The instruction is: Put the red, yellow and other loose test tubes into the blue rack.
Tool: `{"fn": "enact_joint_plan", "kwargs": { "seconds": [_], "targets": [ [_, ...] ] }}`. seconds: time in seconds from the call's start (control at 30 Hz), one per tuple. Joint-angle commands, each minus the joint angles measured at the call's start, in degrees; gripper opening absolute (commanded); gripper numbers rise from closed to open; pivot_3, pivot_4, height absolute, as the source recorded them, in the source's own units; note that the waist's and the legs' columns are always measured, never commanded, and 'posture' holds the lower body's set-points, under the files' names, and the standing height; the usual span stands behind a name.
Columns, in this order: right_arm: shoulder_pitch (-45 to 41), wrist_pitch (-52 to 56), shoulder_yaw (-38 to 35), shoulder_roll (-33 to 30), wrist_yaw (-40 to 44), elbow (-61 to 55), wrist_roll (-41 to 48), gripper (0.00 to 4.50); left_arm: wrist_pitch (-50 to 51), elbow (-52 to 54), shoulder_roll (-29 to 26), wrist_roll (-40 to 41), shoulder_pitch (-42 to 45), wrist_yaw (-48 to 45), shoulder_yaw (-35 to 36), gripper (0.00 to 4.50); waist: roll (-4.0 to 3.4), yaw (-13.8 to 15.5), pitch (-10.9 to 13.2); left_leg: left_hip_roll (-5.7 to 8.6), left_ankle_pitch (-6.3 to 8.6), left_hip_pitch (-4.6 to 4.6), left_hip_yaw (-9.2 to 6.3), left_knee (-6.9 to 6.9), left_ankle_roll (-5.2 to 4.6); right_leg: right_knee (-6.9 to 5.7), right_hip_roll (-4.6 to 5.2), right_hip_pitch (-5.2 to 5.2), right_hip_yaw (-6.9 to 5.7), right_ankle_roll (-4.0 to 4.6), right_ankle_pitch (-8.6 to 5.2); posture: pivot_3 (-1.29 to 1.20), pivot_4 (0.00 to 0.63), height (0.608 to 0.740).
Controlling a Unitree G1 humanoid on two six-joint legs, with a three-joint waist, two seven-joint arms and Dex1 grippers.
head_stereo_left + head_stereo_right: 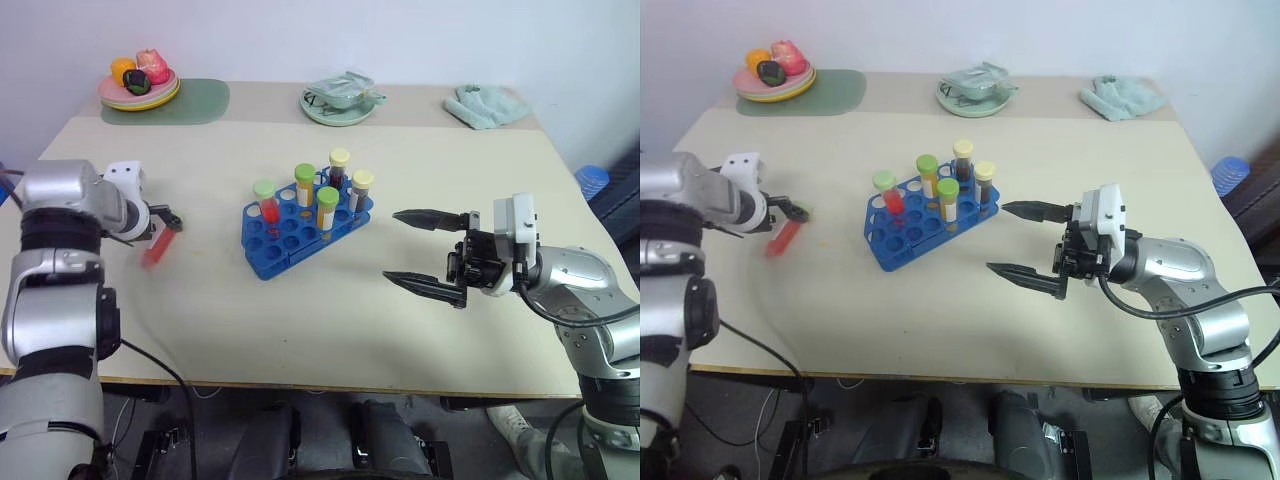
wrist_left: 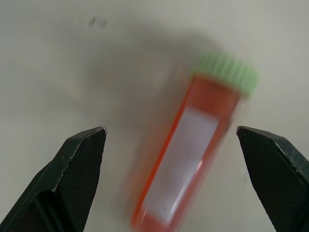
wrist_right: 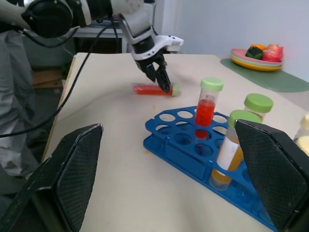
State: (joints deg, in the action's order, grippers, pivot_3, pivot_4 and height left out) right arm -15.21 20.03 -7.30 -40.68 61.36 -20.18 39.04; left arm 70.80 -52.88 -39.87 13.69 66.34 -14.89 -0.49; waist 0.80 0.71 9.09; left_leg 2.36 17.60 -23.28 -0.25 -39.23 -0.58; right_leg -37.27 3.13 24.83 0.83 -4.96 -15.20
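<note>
Your left gripper (image 2: 169,140) hangs spread wide right over the loose red tube (image 2: 186,154), which lies flat on the table (image 1: 300,330) near its left edge, left of the blue rack (image 1: 300,225). The tube's long axis runs between the fingers rather than across them, so closing should catch its sides. Your right gripper (image 1: 430,250), also wide and empty, sits well apart beyond the rack.

Far edge of my table (image 1: 480,300): plate of fruit (image 1: 139,88) on a green mat (image 1: 195,103) (left corner), a green dish (image 1: 340,102) mid-edge, crumpled pale-green cloth (image 1: 486,106) right.
</note>
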Motion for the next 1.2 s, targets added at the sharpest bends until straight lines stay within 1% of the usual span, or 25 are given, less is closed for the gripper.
{"fn": "enact_joint_plan", "kwargs": {
  "seconds": [0.03,0.17,0.2,0.27,0.33,0.37,0.4,0.43,0.6,0.63,0.7,0.73,0.77,0.8,0.83,0.87,0.9,0.93,1.0,1.07,1.13,1.2],
  "targets": [
    [-0.02,0.24,-1.48,-0.39,-0.72,-2.48,1.01,4.5,-6.93,-8.07,1.21,-5.09,4.89,-3.65,-3.07,4.43,0.0,0.0,0.0,0.01,0.0,-0.04,0.0,-0.01,0.0,0.0,0.0,0.04,0.0,0.0,0.0,0.0,0.15,0.74],
    [0.18,0.71,-1.61,-0.34,-1.33,-3.23,1.09,4.5,-11.85,-15.09,3.33,-9.23,7.71,-6.81,-5.1,4.43,0.0,-0.02,0.0,0.01,0.0,-0.07,0.01,-0.01,0.0,-0.02,0.0,0.08,0.0,0.0,0.0,0.0,0.15,0.74],
    [0.29,0.81,-1.67,-0.37,-1.47,-3.45,1.11,4.5,-12.7,-16.1,3.67,-10.08,8.11,-7.63,-5.44,4.19,0.0,-0.01,0.0,0.02,-0.01,-0.07,0.01,-0.02,0.0,-0.04,0.0,0.08,0.0,0.0,0.0,0.0,0.15,0.74],
    [0.57,1.02,-1.89,-0.49,-1.77,-3.96,1.27,4.5,-13.64,-17.4,4.1,-11.96,8.72,-9.94,-6.68,3.54,0.0,-0.01,0.0,0.03,-0.01,-0.07,0.01,-0.03,-0.01,-0.06,0.01,0.08,0.0,0.0,0.0,0.0,0.15,0.74],
    [0.79,1.19,-2.15,-0.67,-1.98,-4.25,1.41,4.5,-13.98,-18.18,4.28,-13.21,9.19,-11.03,-7.13,2.64,0.0,-0.11,0.0,0.03,-0.01,-0.07,0.01,-0.03,-0.01,-0.08,0.01,0.08,0.0,0.0,0.0,0.0,0.15,0.74],
    [0.88,1.26,-2.27,-0.74,-2.08,-4.32,1.43,4.5,-13.78,-18.4,4.32,-13.61,9.38,-11.46,-7.09,2.05,0.0,-0.2,0.0,0.03,-0.01,-0.07,0.01,-0.03,-0.01,-0.09,0.01,0.08,0.0,0.0,0.0,0.0,0.15,0.74],
    [0.94,1.3,-2.34,-0.79,-2.15,-4.37,1.46,4.5,-13.66,-18.59,4.36,-13.95,9.53,-11.83,-7.03,1.59,0.0,-0.29,0.0,0.03,-0.01,-0.06,0.01,-0.03,-0.01,-0.1,0.01,0.08,0.01,0.0,0.0,0.0,0.15,0.74],
    [0.97,1.33,-2.38,-0.82,-2.26,-4.38,1.49,4.5,-13.23,-18.74,4.36,-14.15,9.56,-11.98,-6.83,1.21,0.0,-0.33,0.0,0.03,-0.01,-0.05,0.01,-0.03,0.0,-0.13,0.01,0.08,0.01,0.0,0.0,0.0,0.15,0.74],
    [0.94,1.48,-2.31,-0.65,-2.77,-4.5,1.44,4.5,-9.84,-16.45,3.29,-14.22,9.45,-16.05,-6.47,1.21,0.0,-0.4,0.0,0.03,-0.01,-0.05,0.01,-0.04,0.0,-0.17,0.01,0.1,0.02,0.0,0.0,0.0,0.15,0.74],
    [0.95,1.56,-2.45,-0.68,-2.9,-4.46,1.53,4.5,-7.76,-13.62,2.48,-13.6,9.17,-19.32,-7.06,1.21,0.0,-0.42,0.0,0.03,-0.01,-0.05,0.01,-0.04,0.0,-0.17,0.01,0.1,0.02,0.0,0.0,0.0,0.15,0.74],
    [1.3,1.58,-2.86,-0.89,-2.97,-4.3,1.52,4.5,-2.15,5.56,-0.61,-6.57,3.69,-25.41,-2.93,1.21,0.01,-0.67,0.01,0.03,-0.01,-0.1,0.01,-0.02,0.0,-0.19,0.0,0.16,0.02,-0.01,0.0,0.0,0.15,0.74],
    [1.54,1.71,-3.15,-0.9,-3.2,-4.2,1.6,4.5,-0.78,20.03,-2.86,-2.66,-2.93,-28.11,-0.31,1.21,0.05,-0.67,0.03,0.02,-0.01,-0.16,0.02,-0.03,0.0,-0.42,0.03,0.25,0.05,0.0,0.0,0.0,0.15,0.74],
    [1.84,1.7,-3.46,-0.93,-3.27,-4.06,1.6,4.5,-0.75,32.18,-3.69,0.9,-9.07,-29.3,3.87,1.21,0.03,-1.14,0.03,0.01,-0.02,-0.22,0.01,-0.03,0.02,-0.46,0.04,0.31,0.04,0.0,0.0,0.0,0.15,0.74],
    [2.1,1.8,-3.79,-0.89,-3.44,-3.97,1.69,4.5,-1.69,42.78,-3.1,5.1,-14.93,-30.51,10.04,1.21,0.04,-1.26,0.03,0.01,-0.02,-0.23,0.03,0.02,0.02,-0.48,0.09,0.37,0.09,0.01,0.0,0.0,0.15,0.74],
    [2.3,1.97,-4.11,-0.76,-3.73,-3.93,1.83,4.5,-1.34,50.79,-1.89,10.25,-19.74,-32.21,16.4,1.21,0.01,-1.38,0.01,0.01,-0.01,-0.23,0.01,-0.03,0.02,-0.58,0.11,0.38,0.08,0.01,0.0,0.0,0.15,0.74],
    [2.51,2.14,-4.44,-0.65,-4.0,-3.96,1.98,4.5,2.76,56.3,-0.9,16.53,-23.55,-35.09,21.92,1.21,0.02,-1.39,0.01,0.02,0.0,-0.23,0.02,-0.03,0.01,-0.53,0.13,0.37,0.11,0.02,0.01,0.0,0.15,0.74],
    [2.79,2.2,-4.76,-0.71,-4.02,-3.94,2.05,4.5,2.91,62.88,-1.8,18.37,-28.69,-36.12,23.31,1.21,0.02,-1.34,0.02,0.02,0.0,-0.23,0.03,-0.05,0.0,-0.5,0.13,0.36,0.1,0.02,0.01,0.0,0.15,0.74],
    [3.04,2.18,-5.01,-0.82,-3.98,-3.93,2.04,4.5,3.25,67.84,-2.2,20.03,-32.67,-36.51,24.5,1.21,0.01,-1.5,0.01,0.02,0.0,-0.23,0.02,-0.13,0.01,-0.51,0.13,0.35,0.08,0.02,0.01,0.0,0.15,0.74],
    [3.44,2.41,-5.56,-0.94,-4.23,-3.88,2.18,4.5,2.65,74.84,-0.48,25.2,-37.96,-36.67,30.14,1.21,-0.01,-1.44,0.01,0.02,-0.03,-0.11,0.04,-0.11,0.04,-0.38,0.12,0.26,0.1,0.03,0.0,0.0,0.15,0.74],
    [3.62,2.8,-5.91,-1.13,-4.3,-3.9,2.3,4.5,-3.51,78.83,2.71,27.69,-42.38,-36.5,34.23,1.21,-0.03,-1.32,0.01,0.01,-0.04,-0.05,0.01,-0.11,0.05,-0.43,0.12,0.19,0.06,0.04,0.0,0.0,0.15,0.74],
    [3.63,3.06,-6.15,-1.4,-4.21,-3.78,2.41,4.5,-12.25,80.44,4.05,25.44,-46.13,-37.01,31.64,1.21,-0.02,-1.1,0.01,0.01,0.07,0.3,0.0,-0.1,-0.15,-0.43,0.13,-0.16,0.05,0.05,0.01,0.0,0.15,0.74],
    [3.55,3.17,-6.42,-1.85,-4.1,-3.6,2.27,4.5,-19.76,80.09,6.23,23.35,-46.04,-36.21,27.71,1.21,-0.02,-0.95,0.01,0.01,0.12,0.86,-0.01,0.06,-0.21,-0.26,0.13,-0.75,0.04,0.07,0.0,0.0,0.15,0.74]
  ]
}}
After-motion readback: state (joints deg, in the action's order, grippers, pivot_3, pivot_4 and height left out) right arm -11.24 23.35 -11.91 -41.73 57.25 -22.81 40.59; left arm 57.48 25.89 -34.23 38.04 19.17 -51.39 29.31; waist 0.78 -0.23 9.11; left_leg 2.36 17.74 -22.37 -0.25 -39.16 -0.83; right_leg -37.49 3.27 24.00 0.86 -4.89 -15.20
